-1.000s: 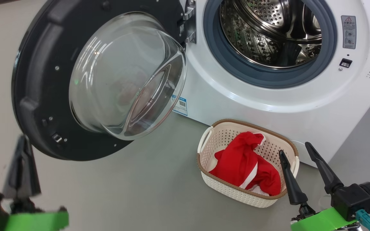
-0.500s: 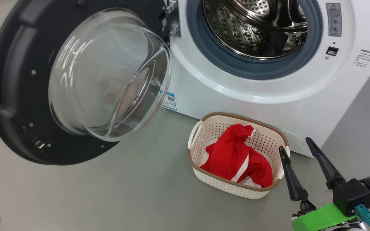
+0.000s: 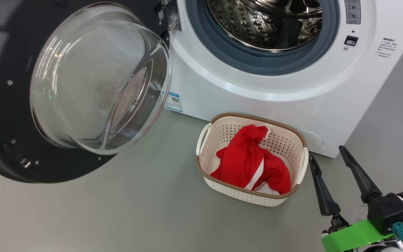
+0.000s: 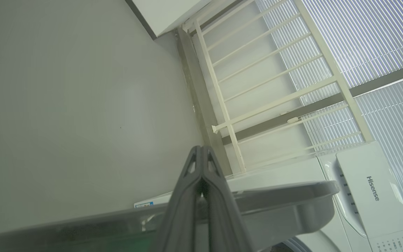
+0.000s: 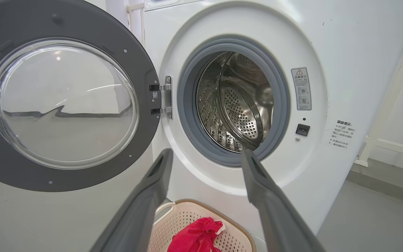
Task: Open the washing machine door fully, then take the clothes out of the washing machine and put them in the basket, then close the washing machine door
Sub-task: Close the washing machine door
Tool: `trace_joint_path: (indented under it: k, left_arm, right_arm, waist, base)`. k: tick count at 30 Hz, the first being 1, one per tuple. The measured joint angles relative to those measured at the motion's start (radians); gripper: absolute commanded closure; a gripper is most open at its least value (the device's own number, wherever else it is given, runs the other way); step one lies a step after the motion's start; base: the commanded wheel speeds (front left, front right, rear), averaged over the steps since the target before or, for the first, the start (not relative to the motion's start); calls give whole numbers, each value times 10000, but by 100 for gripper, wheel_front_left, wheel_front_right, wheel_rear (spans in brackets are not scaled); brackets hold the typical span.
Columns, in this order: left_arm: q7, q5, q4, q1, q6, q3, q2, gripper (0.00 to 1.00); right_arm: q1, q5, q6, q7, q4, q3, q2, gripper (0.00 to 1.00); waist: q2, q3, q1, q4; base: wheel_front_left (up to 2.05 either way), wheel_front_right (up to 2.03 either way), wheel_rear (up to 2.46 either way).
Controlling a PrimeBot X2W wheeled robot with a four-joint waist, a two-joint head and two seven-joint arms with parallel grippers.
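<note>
The washing machine [image 3: 257, 98] stands with its steel drum [image 3: 264, 24] showing nothing inside. The washing machine door [image 3: 100, 77] hangs wide open at the left, glass bowl facing me. On the floor in front sits the basket [image 3: 254, 197], and the red clothes [image 3: 250, 161] lie bunched in it. My right gripper [image 3: 326, 154] is open and empty, just right of the basket. From its wrist I see the door [image 5: 145, 52], the drum [image 5: 236, 105], the basket [image 5: 187, 213] and the clothes [image 5: 196, 236] beyond the gripper [image 5: 206, 154]. My left gripper [image 4: 201, 148] is shut and empty, by the door's edge [image 4: 285, 206].
Grey floor [image 3: 135, 210] spreads in front of the machine and to the left of the basket. A white railing [image 4: 257, 87] stands behind the machine before window blinds. A white frame [image 5: 390, 105] stands to the machine's right.
The head camera has swung, so the whole scene sits further left. My left gripper has gone off the head view's left edge. The right gripper stays open by the basket.
</note>
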Motion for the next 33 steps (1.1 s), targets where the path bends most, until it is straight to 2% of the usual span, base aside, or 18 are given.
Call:
trace_joint_path:
  k: [8,15,25,33]
  left_arm:
    - [1235,-221,345,-21,6,-69,136,100]
    - [1954,-520,311,60,-301,-150,167,100]
    - [2667,-980,-393,631,-654,-138,-38,100]
    - [3292,-1501,-1653,1470,-932,31,-512,100]
  right_arm:
    - [-2,-2,0,0,4,6,-2,0]
    - [-3,-2,0,0,4,8,-2,0]
    - [-1,71,0,-4,88,8,0,0]
    - [9,337,0,-169,318,42,0,0]
  waist:
    - [0,13,0,7]
    - [0,-10,0,105]
    - [0,-174,1,185]
    - [0,-313,0,93]
  base:
    - [0,0,0]
    - [0,0,0]
    - [0,0,0]
    - [0,0,0]
